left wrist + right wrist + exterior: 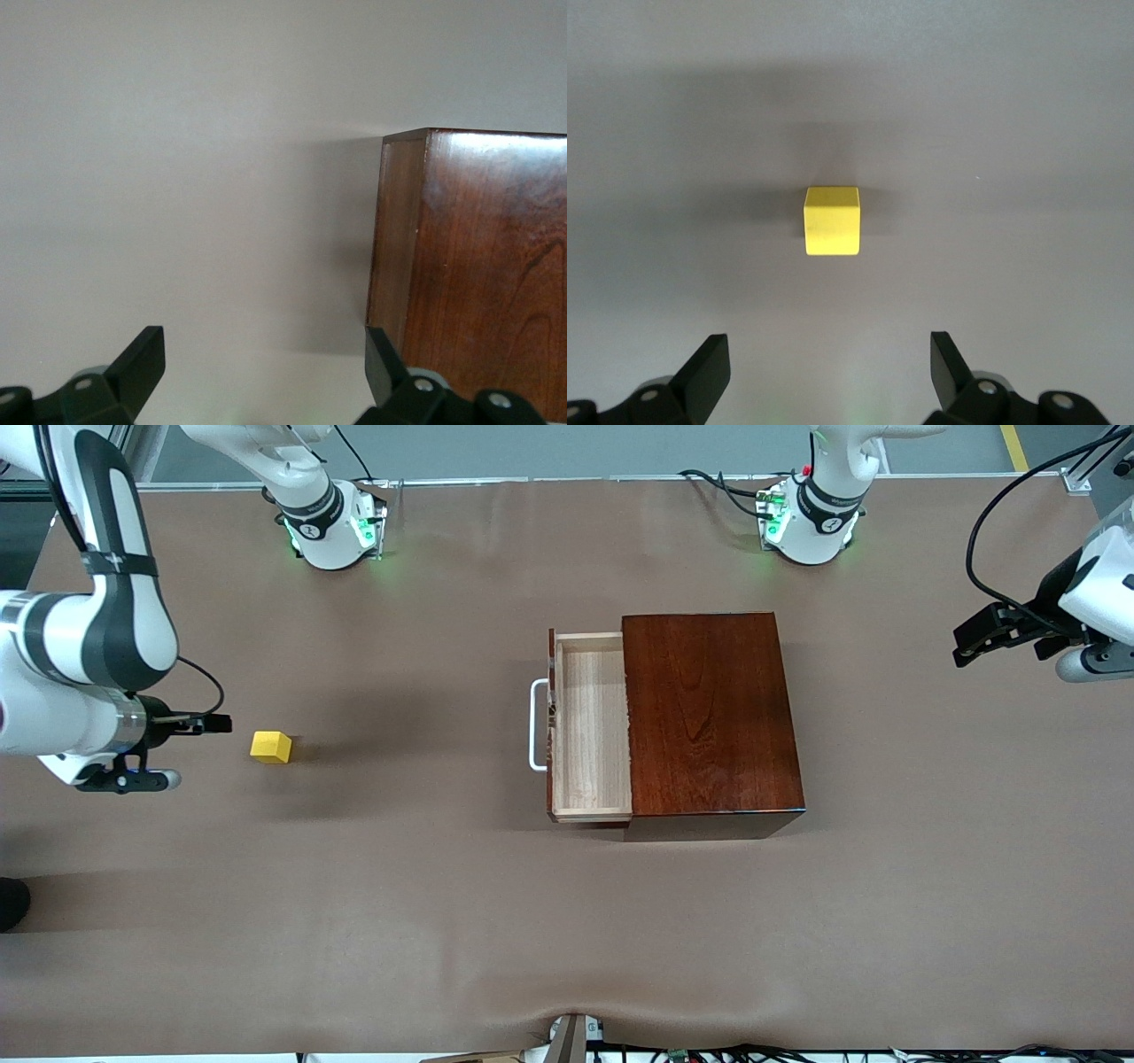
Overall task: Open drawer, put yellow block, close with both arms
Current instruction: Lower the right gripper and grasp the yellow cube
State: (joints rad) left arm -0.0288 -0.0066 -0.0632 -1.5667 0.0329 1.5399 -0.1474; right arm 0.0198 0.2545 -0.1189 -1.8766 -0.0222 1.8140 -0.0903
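The table (354, 921), covered in a plain brown cloth, spans the whole front view. On it, toward the left arm's end of the middle, stands the glossy dark reddish-brown wooden box (709, 713). Its light-wood drawer (592, 726) is pulled partly out on the side facing the right arm's end; the tray's inside shows bare wood. The white U-shaped bar handle (535, 724) sits on the drawer front.

Two white jointed arms with black joint bands are present, their green-lit bases along the table edge farthest from the front camera. The right arm (84, 646) comes in at its own end of the table. The right gripper (213, 724), black and two-fingered, is over the cloth just beside the small bright yellow block (271, 747), not touching it. In the right wrist view both fingers (704, 367) stand wide apart with nothing between them, and the block (832, 220) lies on the cloth ahead of them.

The left arm (1094, 593) waits at its own end of the table. The left gripper (970, 646) hangs over bare cloth, well apart from the box. In the left wrist view its fingers (142, 359) are spread and empty, with a corner of the box (469, 266) ahead.

The yellow block rests on the cloth toward the right arm's end, well apart from the drawer and slightly nearer the front camera than the drawer's handle.
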